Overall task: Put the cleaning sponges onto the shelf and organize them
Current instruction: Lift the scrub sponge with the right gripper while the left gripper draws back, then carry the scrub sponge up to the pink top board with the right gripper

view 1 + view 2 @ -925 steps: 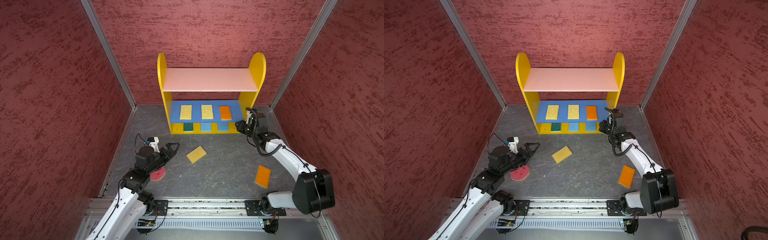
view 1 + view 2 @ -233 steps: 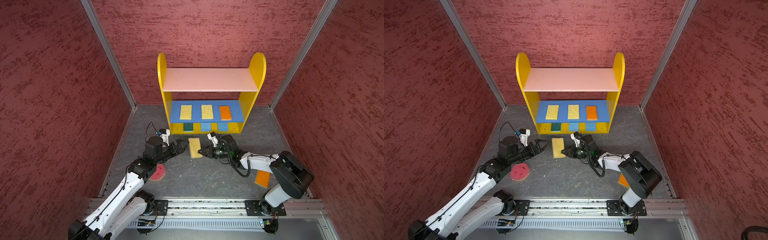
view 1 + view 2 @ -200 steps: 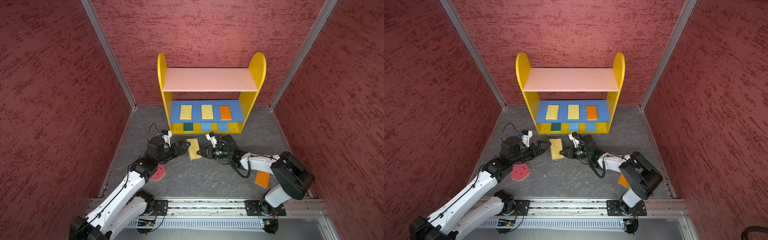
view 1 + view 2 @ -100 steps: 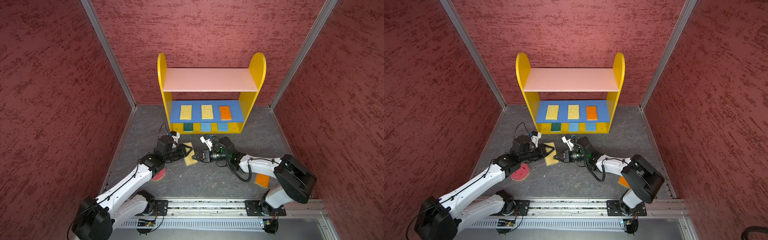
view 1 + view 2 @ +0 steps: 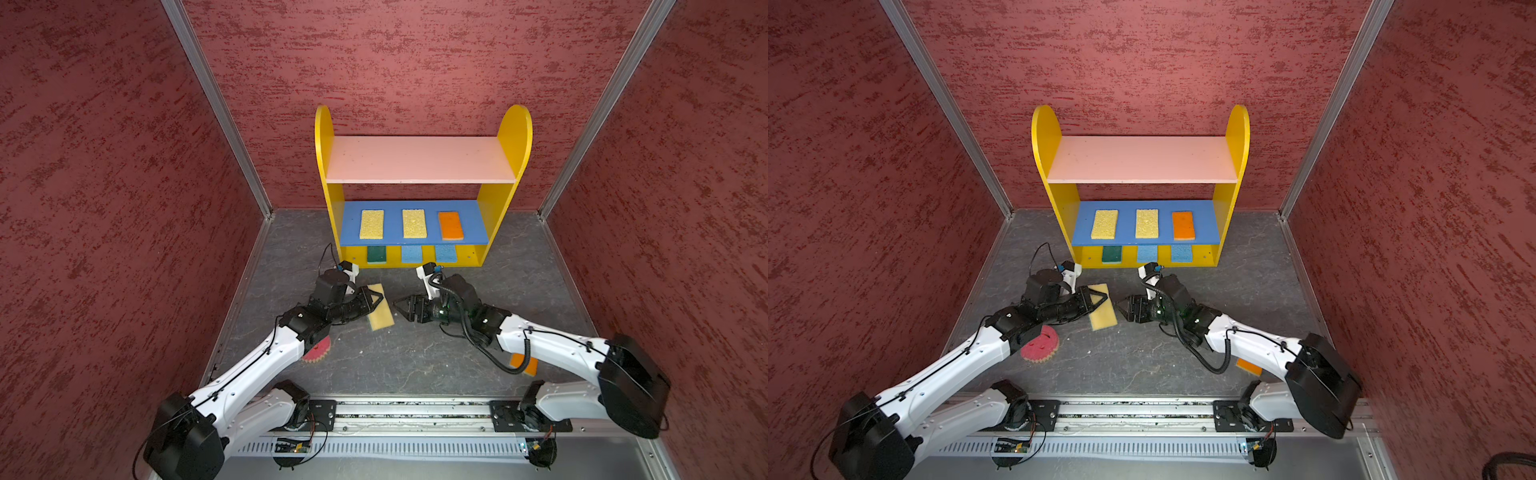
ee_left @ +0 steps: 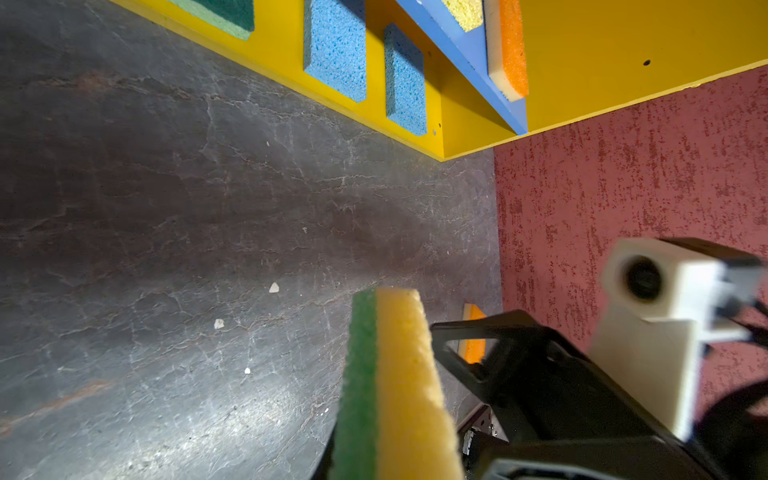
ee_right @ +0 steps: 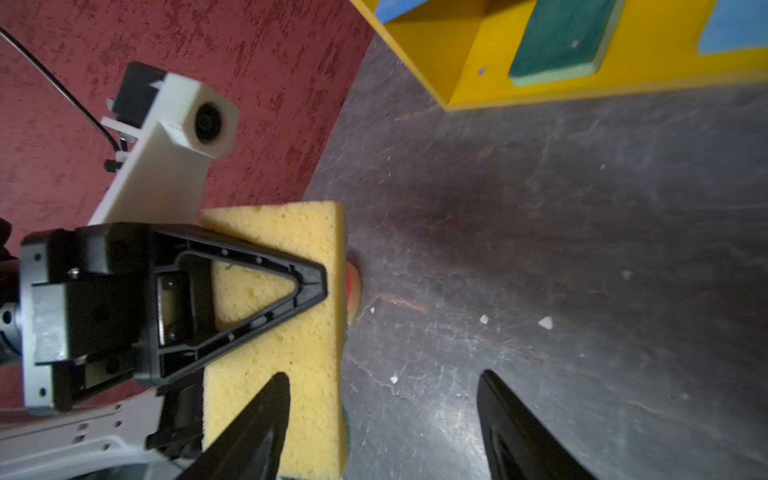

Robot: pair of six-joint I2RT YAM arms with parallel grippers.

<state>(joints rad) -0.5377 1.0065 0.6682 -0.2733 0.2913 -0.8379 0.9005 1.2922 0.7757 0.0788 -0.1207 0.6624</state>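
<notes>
A yellow sponge with a green backing (image 5: 380, 313) (image 5: 1102, 313) is low over the floor in front of the shelf (image 5: 513, 129), with my left gripper (image 5: 376, 297) (image 5: 1102, 297) shut on it. In the right wrist view one black finger (image 7: 249, 291) lies across its yellow face (image 7: 291, 345). In the left wrist view the sponge (image 6: 399, 386) shows edge-on. My right gripper (image 5: 400, 311) (image 5: 1121, 309) (image 7: 384, 376) stands open just right of it, holding nothing. The blue board carries two yellow sponges and an orange one (image 5: 450, 225). The base holds a green one (image 5: 376, 254) and two blue ones.
A round pink-red sponge (image 5: 1040, 343) lies on the floor, partly under my left arm. An orange sponge (image 5: 523, 361) lies under my right arm near the front. The pink top board (image 5: 419, 160) is bare. Red walls close in on both sides and behind.
My left gripper closed on the yellow-green sponge. My right gripper, which had held it, opened, let go and drew back slightly to the right.
</notes>
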